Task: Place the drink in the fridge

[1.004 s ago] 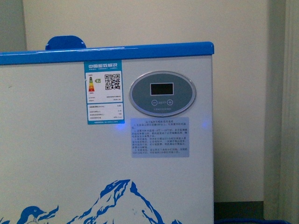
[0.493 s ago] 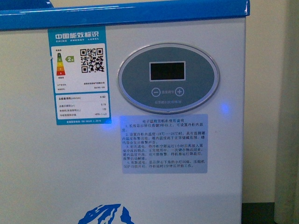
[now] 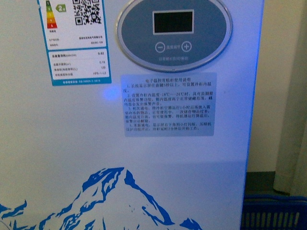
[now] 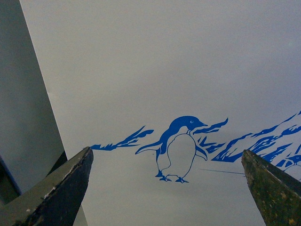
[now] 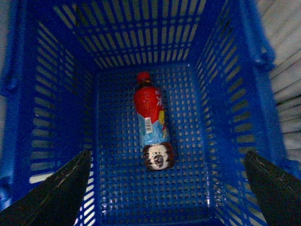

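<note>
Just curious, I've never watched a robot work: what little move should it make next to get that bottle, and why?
Probably lower the right hand down into the blue crate: its fingers are spread open above the drink, which lies on its side on the crate floor, not yet gripped.

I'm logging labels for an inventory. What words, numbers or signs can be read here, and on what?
"2" on a green arrow: blue-edged white energy label on the white chest fridge; its smaller print is blurred.
"−" and "+": grey oval control panel.
Pale rectangular instruction sticker: Chinese print, too blurred.
Red-capped plastic drink bottle in the blue plastic crate: label unreadable.
</note>
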{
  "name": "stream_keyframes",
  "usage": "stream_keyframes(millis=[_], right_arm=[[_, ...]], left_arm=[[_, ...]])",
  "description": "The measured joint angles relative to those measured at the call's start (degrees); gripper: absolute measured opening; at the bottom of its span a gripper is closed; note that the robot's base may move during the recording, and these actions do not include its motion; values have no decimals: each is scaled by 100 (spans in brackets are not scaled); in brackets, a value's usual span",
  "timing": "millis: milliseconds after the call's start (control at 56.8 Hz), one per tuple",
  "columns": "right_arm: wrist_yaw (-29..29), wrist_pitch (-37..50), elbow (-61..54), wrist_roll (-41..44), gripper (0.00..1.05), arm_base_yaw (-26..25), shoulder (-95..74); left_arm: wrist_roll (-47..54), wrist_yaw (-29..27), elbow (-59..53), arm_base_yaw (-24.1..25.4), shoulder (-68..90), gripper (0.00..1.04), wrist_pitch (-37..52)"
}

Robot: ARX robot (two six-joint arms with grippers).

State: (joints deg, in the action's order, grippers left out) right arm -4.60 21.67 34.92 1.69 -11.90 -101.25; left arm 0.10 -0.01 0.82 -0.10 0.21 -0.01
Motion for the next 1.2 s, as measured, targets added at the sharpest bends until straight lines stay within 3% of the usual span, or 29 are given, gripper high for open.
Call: stream_keyframes(millis=[405,969,1198], right_arm=[[417,645,2953,267,97,472,-4721],[660,-435,6146,442,97,656,-7272],[660,-745,6679,442,97,678,-7613]], left_arm=[[0,0,2,0,0,97,0],[-2,0,0,0,0,97,0],[0,0,0,0,0,97,0]])
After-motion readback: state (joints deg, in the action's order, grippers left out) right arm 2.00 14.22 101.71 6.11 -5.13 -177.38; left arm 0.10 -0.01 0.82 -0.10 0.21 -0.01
